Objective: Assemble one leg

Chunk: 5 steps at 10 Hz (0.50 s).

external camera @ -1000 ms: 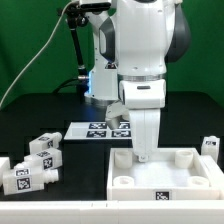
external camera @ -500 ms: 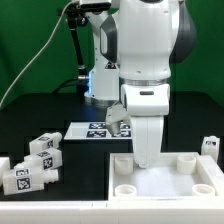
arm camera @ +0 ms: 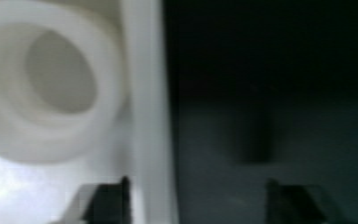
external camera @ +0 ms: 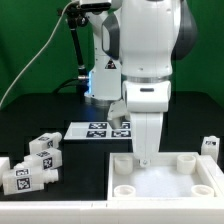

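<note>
1. On a black table (external camera: 25, 125), in front of a green wall: a big white arm (external camera: 145, 50). Points straight down.
2. At the arm's low end: the gripper (external camera: 143, 156). Hangs low at the back rim of the white tray (external camera: 165, 192), near eleven o'clock from the tray's middle.
3. Just beside the gripper, at about nine o'clock from it: a round socket (external camera: 121, 161) in the tray's back corner.
4. In the wrist view: two dark fingertips (arm camera: 105, 200), apart. Jaws partly open. Between them, close to one fingertip: the tray's white rim. Cannot tell if touching. Next to that rim: the round socket (arm camera: 51, 90), blurry.
5. At nine o'clock from the tray, well apart from the gripper: a bunch of small white legs (external camera: 38, 160) with black-and-white tags, lying tipped on the table.
6. At two o'clock from the tray's middle, just beside its far corner: a single leg (external camera: 210, 147), lying down.
7. At eleven o'clock from the tray, flat on the table: the marker board (external camera: 98, 130), partly hidden by the arm.
</note>
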Each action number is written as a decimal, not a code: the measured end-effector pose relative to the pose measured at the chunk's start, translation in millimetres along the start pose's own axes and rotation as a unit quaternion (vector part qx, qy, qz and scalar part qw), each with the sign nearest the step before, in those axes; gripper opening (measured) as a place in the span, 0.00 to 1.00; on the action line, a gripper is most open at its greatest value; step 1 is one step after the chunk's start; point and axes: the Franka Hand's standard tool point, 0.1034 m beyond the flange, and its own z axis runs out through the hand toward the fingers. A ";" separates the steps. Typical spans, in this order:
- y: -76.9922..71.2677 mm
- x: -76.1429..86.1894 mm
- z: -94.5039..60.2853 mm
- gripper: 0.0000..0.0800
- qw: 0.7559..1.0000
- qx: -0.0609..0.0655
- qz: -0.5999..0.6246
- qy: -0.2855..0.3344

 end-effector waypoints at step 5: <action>-19.2 31.1 -35.7 0.81 0.992 -0.037 0.116 0.013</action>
